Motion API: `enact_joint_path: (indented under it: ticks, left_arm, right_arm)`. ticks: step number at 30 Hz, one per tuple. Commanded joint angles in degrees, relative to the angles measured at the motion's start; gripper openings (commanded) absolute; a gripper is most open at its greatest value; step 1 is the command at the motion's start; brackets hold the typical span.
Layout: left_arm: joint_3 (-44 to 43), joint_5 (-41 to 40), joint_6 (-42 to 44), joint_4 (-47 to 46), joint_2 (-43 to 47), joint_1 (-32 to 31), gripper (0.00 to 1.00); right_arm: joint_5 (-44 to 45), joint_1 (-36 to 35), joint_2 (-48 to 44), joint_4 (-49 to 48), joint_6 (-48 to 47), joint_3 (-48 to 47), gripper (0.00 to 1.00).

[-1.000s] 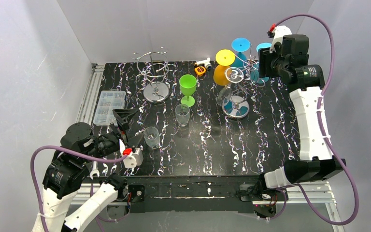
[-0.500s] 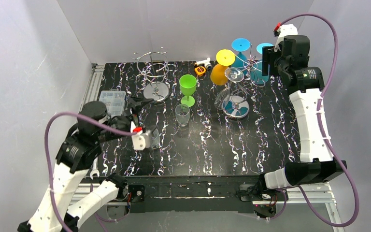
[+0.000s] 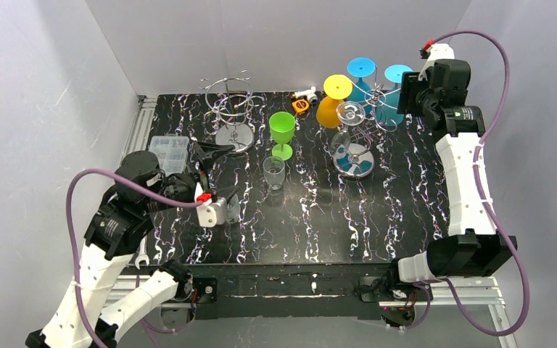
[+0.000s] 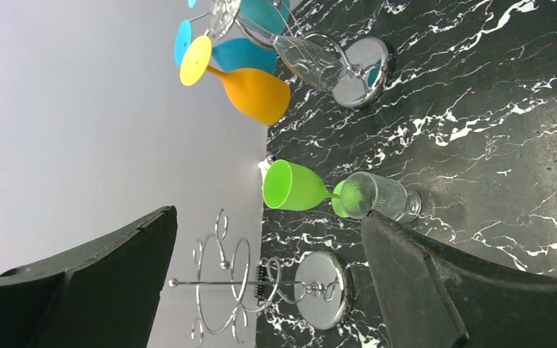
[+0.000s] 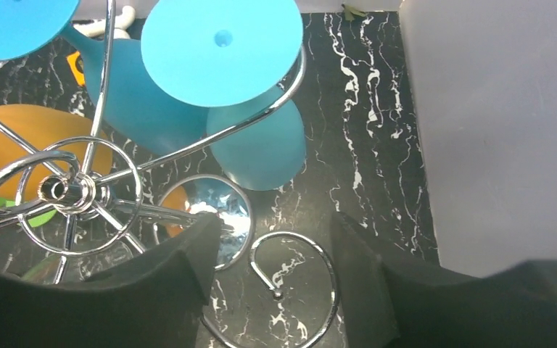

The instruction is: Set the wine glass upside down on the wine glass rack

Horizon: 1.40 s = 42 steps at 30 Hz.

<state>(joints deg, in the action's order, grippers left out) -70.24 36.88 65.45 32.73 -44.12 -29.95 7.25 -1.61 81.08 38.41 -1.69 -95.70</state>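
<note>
The black marbled worktop point(image 3: 406, 217) fills my overhead view, both arms reaching in from the near edge. My left hand point(image 4: 268, 217) is held high over its near-left part, fingers spread wide and empty. My right hand point(image 5: 270, 243) is up at the far right beside the loaded rack point(image 3: 355, 138), released, with nothing between the fingers. I read this as the approach to a pick, since nothing is grasped yet.

The loaded rack carries an orange glass point(image 3: 330, 109), two blue glasses point(image 3: 362, 76) and a clear hung glass point(image 3: 350, 112), all bowl-down. One wire hook point(image 5: 290, 268) below my right hand is free. The second rack point(image 3: 233, 109), at the far left of centre, holds nothing. The plastic parts box point(image 3: 167, 156) by the left edge has compartments, but their contents are too small to tell.

On the worktop a green glass point(image 3: 282, 130) stands upright with a small clear glass point(image 3: 273, 172) just in front of it. A clear wine glass point(image 3: 230, 206) sits right by my left hand, partly hidden behind it, and I take that one as the target.

Next I should bring the fingers around it, close gently, lift, then turn it over before sliding its foot into a free hook.
</note>
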Motion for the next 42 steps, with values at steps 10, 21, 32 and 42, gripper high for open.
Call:
enact_joint_path:
  ticks: [10, 21, 32, 42]
  left_arm:
    - [0.69, 1.91, 0.26, -0.47, 1.45, -0.37, 0.98]
    - [-1.13, 3.05, -0.96, -2.12, -3.62, -0.63, 0.98]
    - [-1.48, -2.20, -8.12, -2.21, -6.01, -0.72, 0.98]
    - [-3.72, -13.15, -22.40, -2.48, -11.70, -0.72, 0.98]
  right_arm:
    - [-2.34, 0.16, -8.56, 4.13, 14.53, 6.57, 0.40]
    - [-3.58, 0.20, -16.65, 4.18, 22.89, 14.32, 0.45]
    - [-6.86, 0.12, -17.54, 6.04, 25.61, 9.78, 0.72]
    - [1.59, 0.16, -23.82, 15.05, 22.09, 4.87, 0.92]
